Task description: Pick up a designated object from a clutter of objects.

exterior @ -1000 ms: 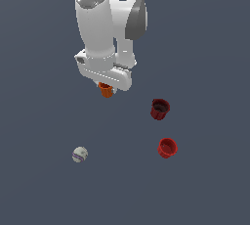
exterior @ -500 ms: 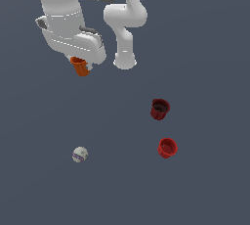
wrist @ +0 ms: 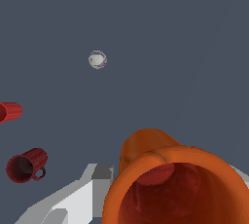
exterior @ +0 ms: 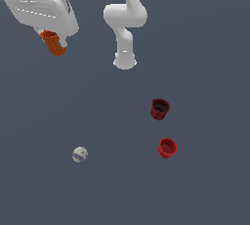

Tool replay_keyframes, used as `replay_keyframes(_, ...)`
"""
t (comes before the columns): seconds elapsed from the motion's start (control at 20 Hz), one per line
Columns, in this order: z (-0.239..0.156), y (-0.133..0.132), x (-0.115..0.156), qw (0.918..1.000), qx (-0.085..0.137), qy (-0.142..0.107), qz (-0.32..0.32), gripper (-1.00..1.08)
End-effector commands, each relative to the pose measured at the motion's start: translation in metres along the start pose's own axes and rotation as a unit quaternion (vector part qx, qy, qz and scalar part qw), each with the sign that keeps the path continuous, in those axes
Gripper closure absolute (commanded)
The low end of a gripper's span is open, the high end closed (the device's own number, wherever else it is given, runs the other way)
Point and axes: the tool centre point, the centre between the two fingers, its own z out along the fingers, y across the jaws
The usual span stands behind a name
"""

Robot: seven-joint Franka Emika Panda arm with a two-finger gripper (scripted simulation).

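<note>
Grey floor; orange cup (exterior: 52,42) gripped in hand (exterior: 57,47), tilted.

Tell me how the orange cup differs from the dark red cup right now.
The orange cup hangs tilted in the end effector, above the floor; the dark red cup rests on the floor, untouched. The orange cup is bright orange, the dark red cup a deep maroon. In the wrist view the dark red cup shows a small handle; none can be seen on the orange cup. Both are open-mouthed cups.

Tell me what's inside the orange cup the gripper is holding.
The wrist view looks into the orange cup: only its ribbed orange wall and a reddish patch deep inside show. The gripper clamps it; the cup's lower interior is cut off by the frame.
</note>
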Motion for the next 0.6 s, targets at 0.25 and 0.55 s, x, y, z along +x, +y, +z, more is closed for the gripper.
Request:
replay_keyframes(0.25,-0.028,0.021,0.008,1.0,-0.001,0.0,-0.001,1.08)
replay_keyframes(0.55,-0.033,0.025,0.011,1.0,-0.001,0.0,-0.001,1.08)
